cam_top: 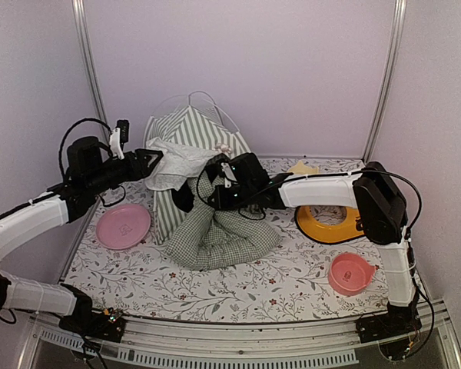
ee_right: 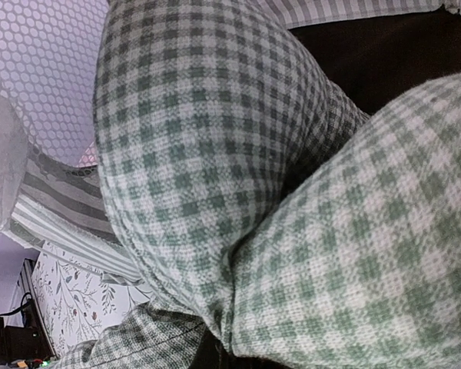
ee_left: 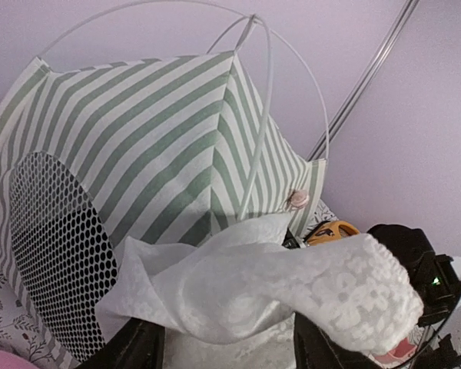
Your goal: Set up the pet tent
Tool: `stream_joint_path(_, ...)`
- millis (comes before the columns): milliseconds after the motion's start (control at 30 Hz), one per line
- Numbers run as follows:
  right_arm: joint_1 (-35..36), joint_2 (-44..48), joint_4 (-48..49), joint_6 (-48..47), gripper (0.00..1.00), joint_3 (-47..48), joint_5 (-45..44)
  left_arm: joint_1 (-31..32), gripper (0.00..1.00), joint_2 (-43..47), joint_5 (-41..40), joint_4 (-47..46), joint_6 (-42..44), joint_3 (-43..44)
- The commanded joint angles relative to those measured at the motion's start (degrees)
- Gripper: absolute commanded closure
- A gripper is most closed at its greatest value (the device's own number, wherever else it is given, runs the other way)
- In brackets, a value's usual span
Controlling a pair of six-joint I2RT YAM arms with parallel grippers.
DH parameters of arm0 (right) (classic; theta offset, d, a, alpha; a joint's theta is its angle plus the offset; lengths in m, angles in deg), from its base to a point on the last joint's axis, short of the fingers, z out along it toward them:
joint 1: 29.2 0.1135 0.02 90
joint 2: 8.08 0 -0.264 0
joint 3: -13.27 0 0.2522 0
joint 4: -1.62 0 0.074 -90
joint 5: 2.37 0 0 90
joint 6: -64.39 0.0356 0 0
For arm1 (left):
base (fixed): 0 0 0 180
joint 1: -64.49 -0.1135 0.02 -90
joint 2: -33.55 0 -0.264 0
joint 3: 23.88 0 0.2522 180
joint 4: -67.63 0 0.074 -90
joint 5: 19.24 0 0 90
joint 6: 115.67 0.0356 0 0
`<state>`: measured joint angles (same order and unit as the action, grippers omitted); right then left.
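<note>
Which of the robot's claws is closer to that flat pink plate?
Left. The left gripper, open at the lace curtain, hangs just behind the pink plate; the right gripper is farther off, at the checked cushion.

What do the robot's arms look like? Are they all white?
Not all white. The left arm and right arm have smooth white tube-shaped covers, with chunky black joints in between. Thin black cables loop around the joints. The left hand and right hand are black, each with two fingers.
</note>
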<state>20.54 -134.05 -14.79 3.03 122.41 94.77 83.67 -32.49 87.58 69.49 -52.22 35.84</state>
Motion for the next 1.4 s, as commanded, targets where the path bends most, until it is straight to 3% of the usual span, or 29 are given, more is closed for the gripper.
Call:
stream_joint_path(0, -0.3, -2.1, -2.1, -0.7, 1.00, 1.9, -1.0, -0.7, 0.41, -1.7, 2.5, -1.7, 0.4, 0.8)
stream_joint_path(333, -0.3, -2.8, -5.4, -2.8, 1.00, 5.2, -1.7, -0.3, 0.51, -7.6, -1.9, 7.6, 4.9, 7.3)
stream_joint_path(500, 0.2, -3.1, -8.1, -4.3, 1.00, 8.4, -2.7, 1.3, 0.64, -8.1, 0.1, 10.9, 8.7, 9.4)
stream_joint_path(600, 0.8, -3.0, -9.1, -5.7, 1.00, 10.4, -4.8, 1.5, 0.69, -8.7, 2.5, 13.3, 9.4, 10.8)
stream_joint_path(867, 1.2, -2.6, -7.7, -7.6, 1.00, 12.5, -9.8, 2.0, 0.99, -9.8, 16.4, 18.4, 8.3, 15.6)
stream_joint_path(1167, 0.9, -4.1, -2.5, -10.7, 1.00, 6.5, -12.5, 1.6, 1.00, -8.1, 26.9, 20.9, 5.6, 17.0)
stream_joint_path(1267, 1.2, -1.6, 2.1, -12.7, 0.95, 1.7, -7.8, 1.3, 1.00, -7.1, 29.9, 18.7, 5.0, 15.7)
stream_joint_path(1367, 0.8, -1.9, 3.0, -13.3, 0.95, 1.0, 3.7, 1.3, 1.00, -6.5, 33.0, 14.7, 4.3, 13.9)
